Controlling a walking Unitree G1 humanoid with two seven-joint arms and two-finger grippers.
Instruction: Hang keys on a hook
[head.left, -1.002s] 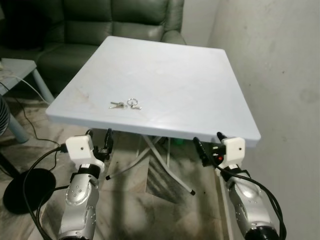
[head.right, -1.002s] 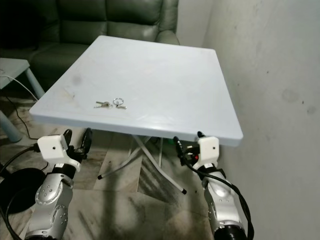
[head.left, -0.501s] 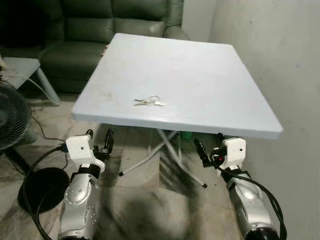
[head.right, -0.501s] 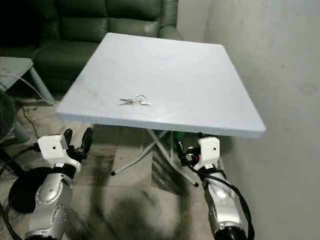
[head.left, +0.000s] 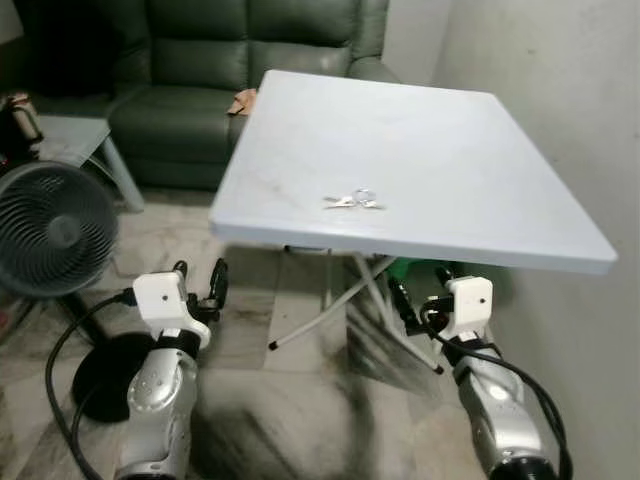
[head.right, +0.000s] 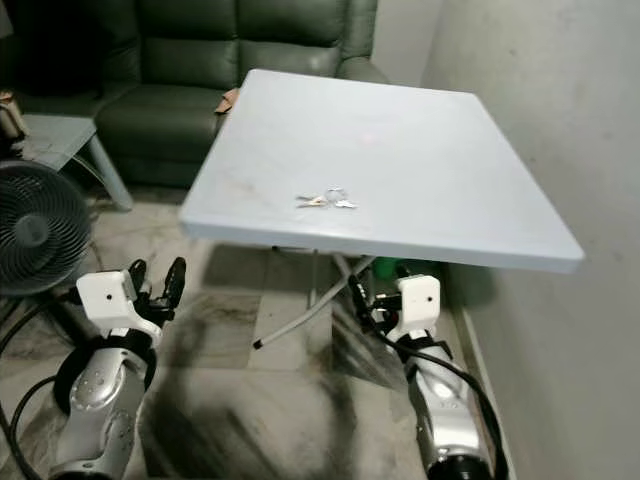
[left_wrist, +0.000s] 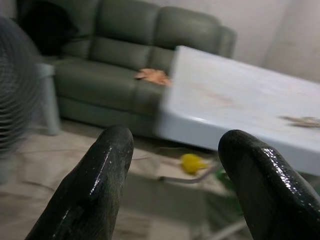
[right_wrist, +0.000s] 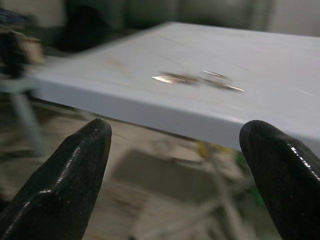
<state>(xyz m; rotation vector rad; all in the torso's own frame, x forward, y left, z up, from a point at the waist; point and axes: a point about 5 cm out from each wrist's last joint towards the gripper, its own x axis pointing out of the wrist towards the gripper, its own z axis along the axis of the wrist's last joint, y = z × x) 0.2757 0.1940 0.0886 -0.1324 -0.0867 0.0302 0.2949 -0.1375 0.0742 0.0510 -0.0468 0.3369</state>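
2 hands (head.left: 200, 285) short of tabletop keys (head.left: 353, 200)

table (head.left: 450, 150) pale blue-white | keys (head.left: 353, 200) silver | sofa (head.left: 250, 60) dk green | fan (head.left: 50, 232) blk

White folding table (head.left: 470, 150) on crossed legs, keys (head.left: 354, 200) flat near its front edge.

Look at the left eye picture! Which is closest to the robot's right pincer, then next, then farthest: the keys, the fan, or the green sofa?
1. The keys: on the white table, just ahead and slightly below the right pincer.
2. The fan: across on the robot's left, on the floor.
3. The green sofa: at the back, beyond the table's far-left corner.
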